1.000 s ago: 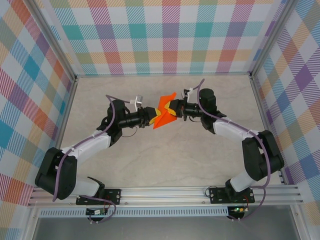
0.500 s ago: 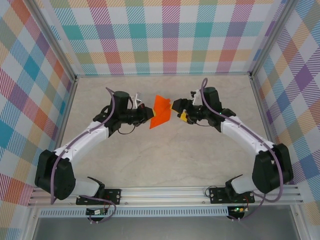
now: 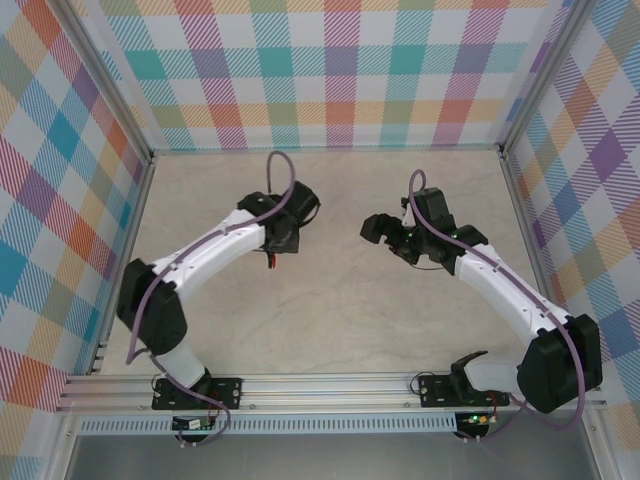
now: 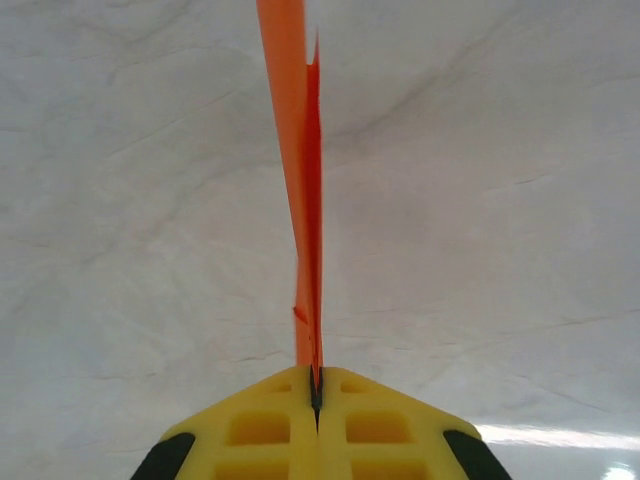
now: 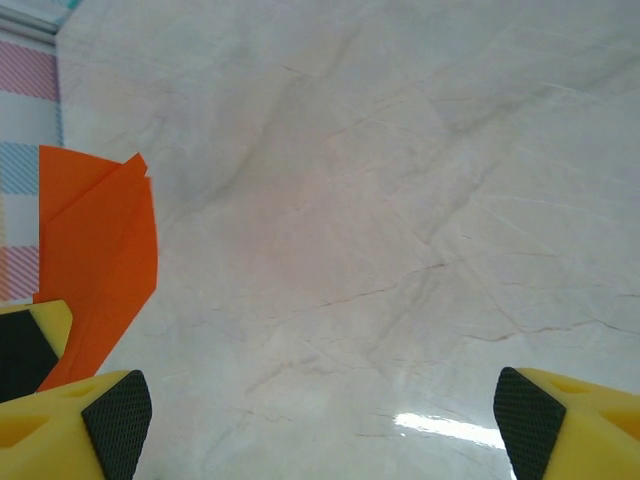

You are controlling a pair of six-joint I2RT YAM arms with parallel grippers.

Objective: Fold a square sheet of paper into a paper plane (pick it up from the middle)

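The left gripper (image 4: 316, 388) pinches the folded orange paper (image 4: 300, 180), its long axis toward 12 o'clock. The right gripper (image 5: 320, 415) stands wide, holding nothing.

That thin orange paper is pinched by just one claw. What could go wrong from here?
The left gripper pinches the folded orange paper by one edge alone, so the thin sheet might slip or sag. Its layers gape slightly at the far end, so the folds might spring apart. The right gripper stands open with the paper off to its side, not between its fingers; a hasty re-grip might miss or crumple it.
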